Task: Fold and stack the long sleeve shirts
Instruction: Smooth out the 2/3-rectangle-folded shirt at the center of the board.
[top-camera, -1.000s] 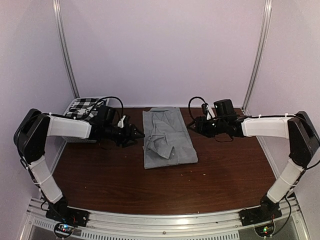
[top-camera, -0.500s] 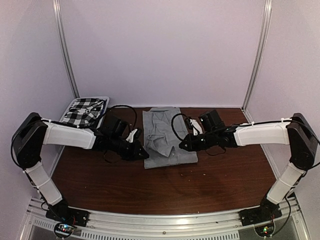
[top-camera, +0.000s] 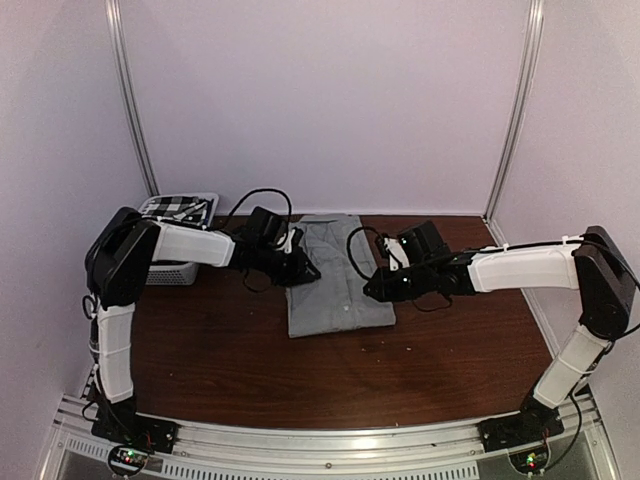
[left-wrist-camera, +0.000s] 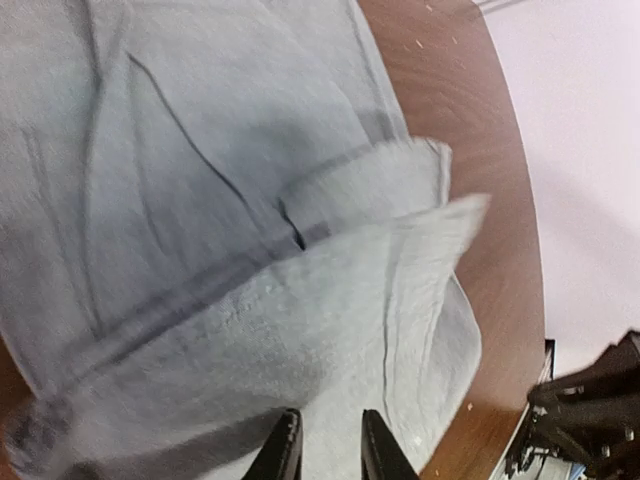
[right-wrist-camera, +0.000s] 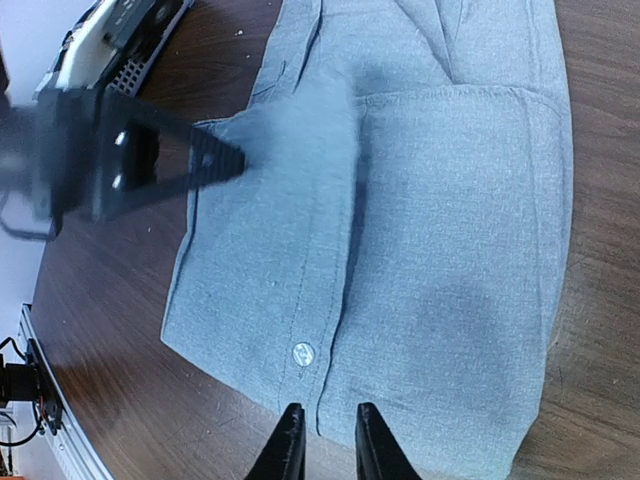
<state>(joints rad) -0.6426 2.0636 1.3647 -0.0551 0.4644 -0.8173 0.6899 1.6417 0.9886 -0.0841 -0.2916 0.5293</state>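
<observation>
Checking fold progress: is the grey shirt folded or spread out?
Partly folded: grey shirt lies as a narrow strip, sides turned in, layers overlapping.

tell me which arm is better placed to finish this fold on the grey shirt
Left. On the left arm the jaws are part open and empty above the grey shirt. On the right arm they sit at its edge over flat cloth.
</observation>
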